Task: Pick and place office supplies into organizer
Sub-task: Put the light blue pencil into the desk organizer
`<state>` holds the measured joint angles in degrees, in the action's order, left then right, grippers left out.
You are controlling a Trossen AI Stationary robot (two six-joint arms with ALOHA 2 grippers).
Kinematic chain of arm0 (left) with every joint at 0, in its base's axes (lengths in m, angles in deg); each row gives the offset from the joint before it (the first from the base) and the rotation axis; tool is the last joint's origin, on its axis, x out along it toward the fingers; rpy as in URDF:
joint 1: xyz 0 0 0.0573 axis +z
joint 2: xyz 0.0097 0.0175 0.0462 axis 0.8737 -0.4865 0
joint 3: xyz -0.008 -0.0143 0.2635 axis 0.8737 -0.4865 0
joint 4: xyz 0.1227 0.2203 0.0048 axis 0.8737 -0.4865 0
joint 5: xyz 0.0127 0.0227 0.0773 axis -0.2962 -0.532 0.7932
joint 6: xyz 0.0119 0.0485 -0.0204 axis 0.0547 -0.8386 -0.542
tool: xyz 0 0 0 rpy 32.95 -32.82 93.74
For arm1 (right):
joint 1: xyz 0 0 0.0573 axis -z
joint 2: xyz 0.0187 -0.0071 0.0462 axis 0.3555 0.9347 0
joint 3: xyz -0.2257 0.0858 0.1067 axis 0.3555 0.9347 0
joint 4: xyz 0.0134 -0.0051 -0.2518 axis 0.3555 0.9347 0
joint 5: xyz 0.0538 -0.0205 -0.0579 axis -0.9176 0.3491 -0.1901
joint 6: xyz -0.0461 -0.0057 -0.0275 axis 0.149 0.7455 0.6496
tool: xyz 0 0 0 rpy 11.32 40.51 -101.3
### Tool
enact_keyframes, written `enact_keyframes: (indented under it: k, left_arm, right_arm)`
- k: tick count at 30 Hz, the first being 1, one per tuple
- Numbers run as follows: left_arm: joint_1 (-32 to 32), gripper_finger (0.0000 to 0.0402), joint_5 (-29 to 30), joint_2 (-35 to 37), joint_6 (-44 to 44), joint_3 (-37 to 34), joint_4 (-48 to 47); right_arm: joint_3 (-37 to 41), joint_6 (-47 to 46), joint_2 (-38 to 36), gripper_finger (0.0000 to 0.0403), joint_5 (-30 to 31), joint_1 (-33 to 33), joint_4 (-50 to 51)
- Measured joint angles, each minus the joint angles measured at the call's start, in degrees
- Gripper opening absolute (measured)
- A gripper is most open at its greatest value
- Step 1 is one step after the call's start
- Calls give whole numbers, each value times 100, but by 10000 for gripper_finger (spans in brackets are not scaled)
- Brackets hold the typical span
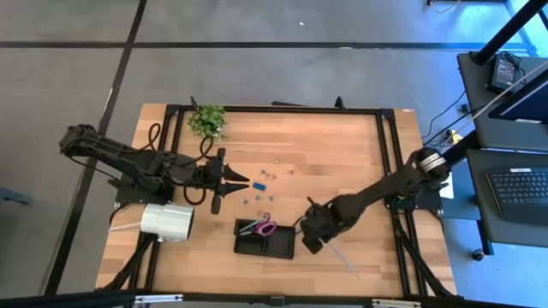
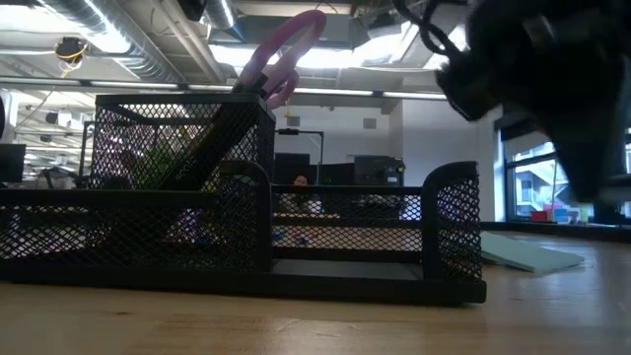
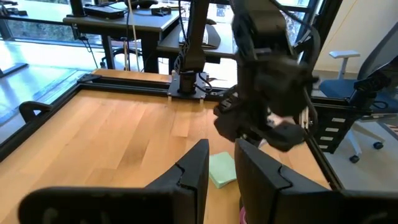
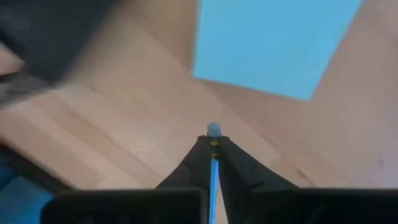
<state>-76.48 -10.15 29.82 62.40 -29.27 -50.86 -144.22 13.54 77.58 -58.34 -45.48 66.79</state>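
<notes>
The organizer (image 1: 265, 239), a low black mesh tray, sits near the table's near edge; in the low view, the organizer (image 2: 246, 227) fills the front. Purple-handled scissors (image 1: 264, 227) stand in it, handles up (image 2: 281, 59). My right gripper (image 1: 311, 242) hovers just right of the organizer, shut on a slim stick (image 4: 213, 140). The pale green sticky-note pad (image 4: 273, 43) lies flat on the table right ahead of it (image 2: 527, 253). Tiny clips (image 1: 259, 181) lie loose mid-table. My left gripper (image 1: 238, 181) is open, left of the clips, touching nothing. My right gripper pinches the slim stick between its two fingertips (image 4: 200, 155). The stick runs along the fingers, and its grey capped end (image 4: 213, 129) pokes out just past them toward the table. The rest of the stick shows between the fingers.
A big white roll (image 1: 167, 221) lies at the table's left, near my left arm. A small green plant (image 1: 208, 120) stands at the far left corner. Bare wood spreads over the table's far right part (image 1: 342, 154). Desks and chairs stand beyond the table.
</notes>
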Motion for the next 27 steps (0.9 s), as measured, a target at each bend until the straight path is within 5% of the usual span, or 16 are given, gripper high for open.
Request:
enact_keyframes:
  k: [5, 15, 27]
  left_arm:
    - [-1, 72, 18, 0, 73, 0, 7]
    - [64, 72, 356, -2, 215, -2, 66]
    - [813, 105, -972, -94, 508, -2, 858]
  right_arm:
    - [1, 624, -732, 17, 182, 318, -299]
    - [1, 2342, -2289, 17, 2091, 1228, -1444]
    - [-7, 5406, -2838, 17, 2239, 2216, -4272]
